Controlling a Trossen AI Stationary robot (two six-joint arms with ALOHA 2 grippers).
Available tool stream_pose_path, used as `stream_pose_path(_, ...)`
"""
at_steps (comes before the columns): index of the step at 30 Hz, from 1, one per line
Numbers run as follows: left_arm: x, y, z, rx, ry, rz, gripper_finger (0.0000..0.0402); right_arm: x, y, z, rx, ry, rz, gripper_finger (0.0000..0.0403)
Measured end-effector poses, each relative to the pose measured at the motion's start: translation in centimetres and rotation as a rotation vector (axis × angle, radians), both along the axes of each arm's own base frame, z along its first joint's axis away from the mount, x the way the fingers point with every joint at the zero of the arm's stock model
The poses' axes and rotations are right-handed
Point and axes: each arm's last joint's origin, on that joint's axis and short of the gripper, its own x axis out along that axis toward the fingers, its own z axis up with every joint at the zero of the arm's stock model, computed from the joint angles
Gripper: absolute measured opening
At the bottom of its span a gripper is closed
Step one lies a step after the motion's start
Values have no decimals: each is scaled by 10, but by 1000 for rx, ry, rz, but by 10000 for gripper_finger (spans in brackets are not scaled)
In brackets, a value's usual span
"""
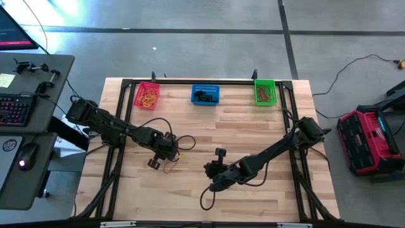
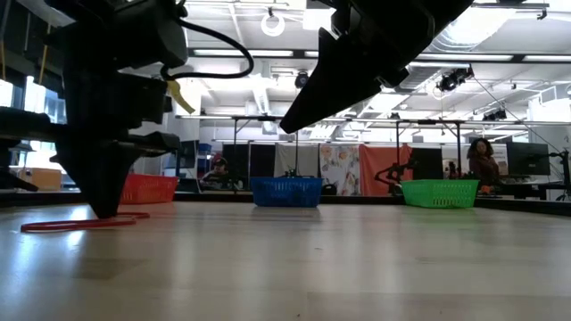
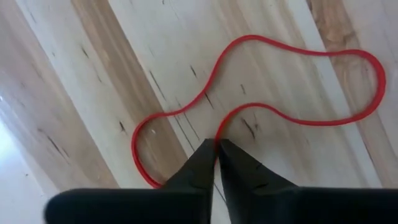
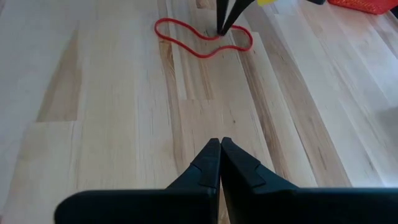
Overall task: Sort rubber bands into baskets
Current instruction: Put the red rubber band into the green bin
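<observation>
A thin red rubber band (image 3: 292,81) lies as a wavy loop on the wooden table, left of centre. My left gripper (image 3: 217,144) points down onto it and is shut on one strand; the low view shows its tips (image 2: 107,212) at the table on the band (image 2: 80,223). My right gripper (image 4: 220,146) hangs shut and empty above the table's middle (image 1: 207,167), facing the band (image 4: 202,37). The red-pink basket (image 1: 147,95), blue basket (image 1: 205,94) and green basket (image 1: 265,92) stand in a row along the far edge. My left gripper pinches a single strand of the red band (image 3: 219,132) between its two fingertips, at the narrow waist of the loop. The fingers come from above, pointing steeply down. The whole band lies slack and flat on the table.
The red-pink basket holds yellow-tan bands, the blue one dark bands, the green one reddish bands. A black frame (image 1: 190,81) runs round the tabletop. A desk with keyboard (image 1: 14,109) and mouse stands off the left edge. Bare wood lies between the arms and the baskets.
</observation>
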Motion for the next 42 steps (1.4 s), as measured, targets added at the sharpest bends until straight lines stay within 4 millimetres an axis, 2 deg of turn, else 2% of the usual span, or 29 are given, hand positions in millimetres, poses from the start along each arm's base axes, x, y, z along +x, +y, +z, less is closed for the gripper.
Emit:
stream_pose_path(7, 1, 1, 8, 25, -36, 5, 1, -1, 1, 0, -1, 0, 4, 0)
stream_pose_path(15, 3, 2, 47, -35, -243, 55, 0, -1, 4, 2, -38, -15, 21, 0)
stream_pose_path(22, 3, 11, 75, -107, -425, 168, 0, 14, -4, 11, 89, -165, -56, 7)
stream_pose_path(28, 10, 11, 84, -135, -544, 214, 0, 27, -15, 19, 169, -285, -103, 72)
stream_pose_path(35, 17, 10, 92, -151, -653, 191, 0, 32, -29, 20, 116, -313, -194, 165)
stream_pose_path(38, 21, 9, 98, -178, -724, 184, 0, 34, -35, 20, 101, -307, -195, 188)
stream_pose_path(42, 24, 8, 103, -200, -783, 178, 0, 38, -46, 20, 68, -305, -202, 201)
